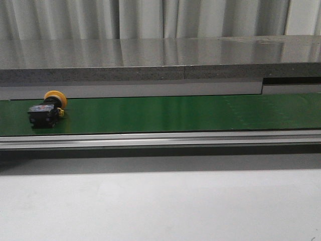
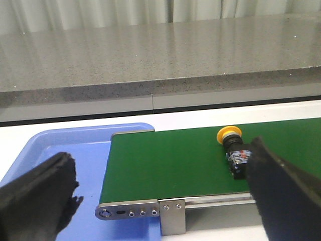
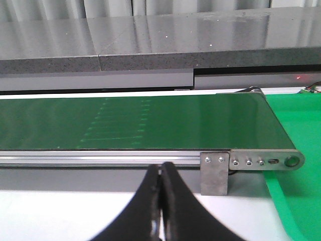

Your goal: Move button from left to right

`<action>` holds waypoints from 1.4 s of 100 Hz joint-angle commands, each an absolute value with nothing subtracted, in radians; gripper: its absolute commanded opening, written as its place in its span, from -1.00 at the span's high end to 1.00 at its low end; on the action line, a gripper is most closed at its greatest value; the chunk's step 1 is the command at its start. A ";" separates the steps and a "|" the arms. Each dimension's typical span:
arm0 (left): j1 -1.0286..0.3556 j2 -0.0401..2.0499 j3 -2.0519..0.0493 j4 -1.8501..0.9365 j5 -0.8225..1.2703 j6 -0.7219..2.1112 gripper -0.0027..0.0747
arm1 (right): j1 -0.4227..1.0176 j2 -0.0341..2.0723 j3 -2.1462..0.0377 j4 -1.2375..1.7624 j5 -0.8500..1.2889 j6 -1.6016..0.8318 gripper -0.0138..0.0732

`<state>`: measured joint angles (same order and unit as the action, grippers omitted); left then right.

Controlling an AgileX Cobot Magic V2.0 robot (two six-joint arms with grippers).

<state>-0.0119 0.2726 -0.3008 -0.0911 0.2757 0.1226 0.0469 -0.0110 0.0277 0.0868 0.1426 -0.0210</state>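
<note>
You have the button (image 1: pixel 47 108) lying on its side at the far left of the green conveyor belt (image 1: pixel 175 113) in the front view. Its round yellow-orange cap faces away from the robot; the black blocky body points toward the near rail (image 1: pixel 160 139). Small blue and red marks sit on the body's end face, seen best in the left wrist view (image 2: pixel 237 153). No writing or brand can be read; the marks are too small.

Left end effector (image 2: pixel 165 201): open wide. One dark finger (image 2: pixel 37 193) hangs over the blue tray (image 2: pixel 55 145) at the belt's left end; the other finger (image 2: pixel 286 191) hangs just beside the button, partly covering its body in that view. It does not touch the button. Neither finger grips anything.

Right end effector (image 3: pixel 161 206): closed, fingers (image 3: pixel 178 208) pressed together with nothing between them. It hangs in front of the belt's right end, near the metal bracket (image 3: pixel 214 173) and end roller plate (image 3: pixel 263 161), above the white table (image 3: pixel 60 213). A green tray (image 3: pixel 296 150) lies past the belt's right end.

Neither arm shows in the front view.
</note>
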 commanded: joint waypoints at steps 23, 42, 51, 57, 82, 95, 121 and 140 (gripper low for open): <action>-0.019 0.279 -0.327 -0.103 0.186 0.124 -0.69 | 0.047 -0.029 0.011 0.079 0.063 -0.021 0.84; -0.019 0.279 -0.327 -0.103 0.175 0.124 -0.02 | 0.047 -0.029 0.011 0.079 0.063 -0.021 0.84; -0.019 0.279 -0.327 -0.103 0.175 0.124 0.42 | 0.047 -0.029 0.011 0.079 0.063 -0.021 0.84; -0.019 0.279 -0.327 -0.103 0.175 0.124 0.72 | 0.047 -0.029 0.011 0.079 0.063 -0.021 0.84; -0.019 0.279 -0.327 -0.103 0.175 0.124 0.98 | 0.047 -0.029 0.011 0.079 0.063 -0.021 0.84; -0.019 0.279 -0.327 -0.103 0.175 0.124 0.98 | 0.047 -0.029 0.011 0.079 0.062 -0.021 0.84; -0.019 0.279 -0.327 -0.103 0.175 0.124 0.98 | 0.047 -0.029 0.010 0.079 -0.105 -0.021 0.84; -0.019 0.279 -0.327 -0.103 0.175 0.124 0.99 | 0.047 -0.012 -0.068 0.081 -0.069 -0.021 0.84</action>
<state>-0.0126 0.2726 -0.2968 -0.0911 0.2623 0.1226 0.0469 -0.0110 0.0109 0.0868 0.0000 -0.0210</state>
